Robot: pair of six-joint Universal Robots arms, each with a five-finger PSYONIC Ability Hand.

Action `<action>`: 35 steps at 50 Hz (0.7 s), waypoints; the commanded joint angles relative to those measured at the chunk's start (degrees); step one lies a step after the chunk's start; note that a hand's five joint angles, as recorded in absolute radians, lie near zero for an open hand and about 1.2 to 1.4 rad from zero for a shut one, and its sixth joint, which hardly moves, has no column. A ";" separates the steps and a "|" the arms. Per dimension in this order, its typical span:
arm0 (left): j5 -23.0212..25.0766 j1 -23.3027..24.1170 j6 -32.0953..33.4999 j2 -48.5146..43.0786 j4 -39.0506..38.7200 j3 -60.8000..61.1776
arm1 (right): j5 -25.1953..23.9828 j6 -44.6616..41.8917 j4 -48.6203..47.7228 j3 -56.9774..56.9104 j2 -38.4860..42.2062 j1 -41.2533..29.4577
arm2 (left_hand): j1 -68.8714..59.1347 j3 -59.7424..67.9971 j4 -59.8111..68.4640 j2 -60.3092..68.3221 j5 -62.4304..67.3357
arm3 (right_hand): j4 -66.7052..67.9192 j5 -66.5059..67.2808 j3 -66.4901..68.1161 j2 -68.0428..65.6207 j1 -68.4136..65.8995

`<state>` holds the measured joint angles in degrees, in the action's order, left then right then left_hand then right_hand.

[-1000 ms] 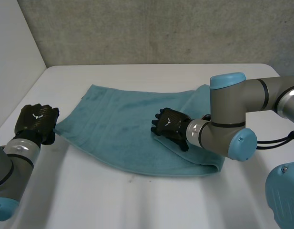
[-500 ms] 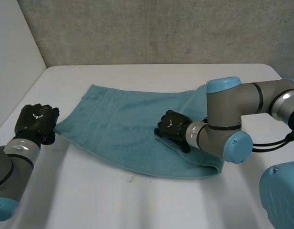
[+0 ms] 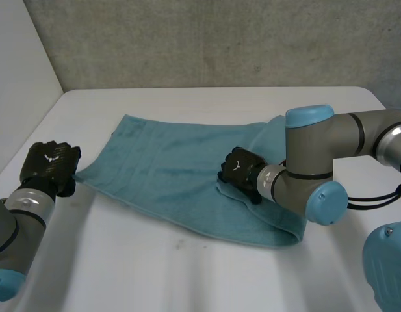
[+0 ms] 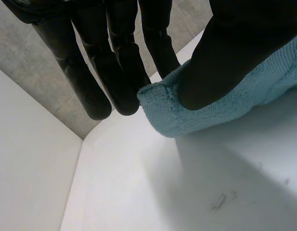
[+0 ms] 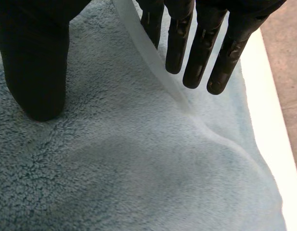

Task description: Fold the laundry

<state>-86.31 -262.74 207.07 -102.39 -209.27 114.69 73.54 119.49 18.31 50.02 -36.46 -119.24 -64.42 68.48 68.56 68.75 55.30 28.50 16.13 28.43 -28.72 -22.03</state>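
Note:
A teal towel (image 3: 161, 169) lies spread across the white table (image 3: 187, 279), its right end folded over into a double layer. My left hand (image 3: 49, 166) is at the towel's left corner. In the left wrist view its thumb (image 4: 235, 53) pinches that corner of the towel (image 4: 162, 103) against the fingers (image 4: 114, 72). My right hand (image 3: 241, 170) rests on the folded right part. In the right wrist view its thumb (image 5: 35, 62) presses on the towel (image 5: 114, 163), and its straight fingers (image 5: 201, 48) reach past a raised edge of the upper layer.
A grey concrete wall (image 3: 219, 39) runs along the table's far edge and a white side wall (image 3: 18, 78) stands at the left. My right arm's elbow (image 3: 310, 162) hangs over the towel's right end. Bare table (image 4: 162, 192) lies in front of the towel.
My right hand has slid to the right over the towel, and the near edge of the fold has shifted right with it. The left hand has not moved.

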 commanded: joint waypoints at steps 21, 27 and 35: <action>0.00 -0.05 0.00 0.09 0.00 0.00 | -0.76 6.64 -4.33 7.10 -6.87 -0.12 | -15.58 11.52 11.44 11.25 14.70 | 14.27 16.64 14.34 -14.05 -20.74; 0.00 -0.05 0.00 0.00 0.00 0.00 | -0.76 6.72 -4.60 7.37 -6.87 -0.12 | -15.58 11.52 11.44 11.25 14.70 | -2.93 -0.55 -2.86 3.15 -3.54; 0.00 -0.05 -0.09 0.00 0.00 0.09 | -1.64 8.57 -5.39 7.28 -7.05 -0.91 | -15.58 11.52 11.44 11.25 14.70 | -3.96 -1.58 -3.89 4.18 -2.51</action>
<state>-86.31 -262.79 207.07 -102.36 -209.27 114.70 72.74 126.67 13.20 57.48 -43.35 -119.53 -64.42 68.48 68.56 68.77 55.30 22.89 12.94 23.52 -23.83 -20.76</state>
